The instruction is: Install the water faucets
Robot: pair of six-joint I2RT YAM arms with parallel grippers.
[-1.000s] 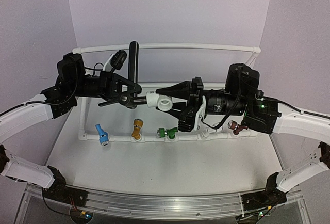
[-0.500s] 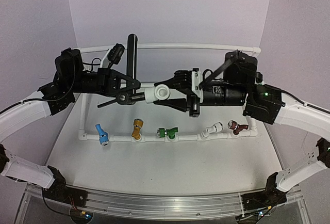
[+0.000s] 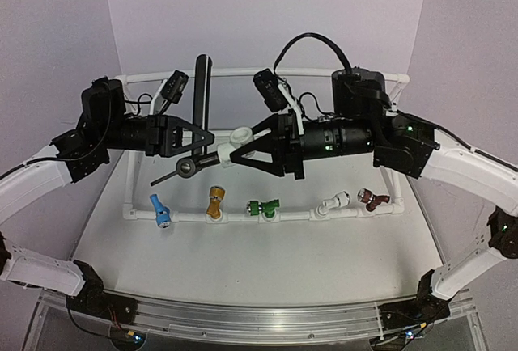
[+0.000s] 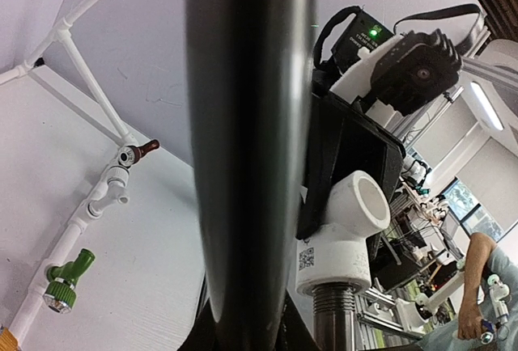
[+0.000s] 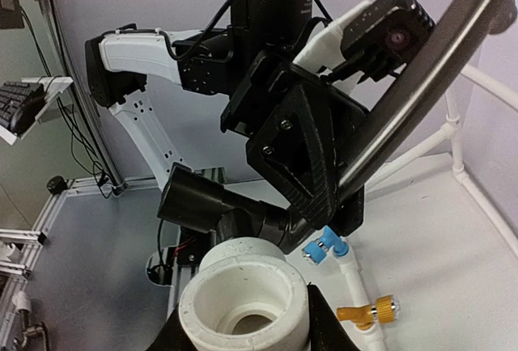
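Note:
The dark faucet (image 3: pixel 201 92) hangs in mid-air above the table, its long lever standing upright. My left gripper (image 3: pixel 204 137) is shut on it; in the left wrist view the lever (image 4: pixel 251 149) fills the middle, rising from my left gripper (image 4: pixel 247 336). Its threaded metal stem (image 4: pixel 333 319) enters the white pipe fitting (image 4: pixel 344 238). My right gripper (image 3: pixel 235 147) comes in from the right and is shut on that fitting (image 3: pixel 241 139). In the right wrist view the fitting (image 5: pixel 243 302) sits between the fingers of my right gripper (image 5: pixel 243 331), open socket toward the camera, with the faucet (image 5: pixel 421 68) behind.
A white pipe frame (image 3: pixel 324 73) stands on the table. Its front rail carries blue (image 3: pixel 159 209), yellow (image 3: pixel 214 202), green (image 3: pixel 261 207), white (image 3: pixel 333 202) and dark red (image 3: pixel 371 199) faucets. Both arms cross above this rail.
My right wrist has rolled round with the fitting and shifted up and left, its cable now looping overhead. The faucet and left gripper have edged slightly left.

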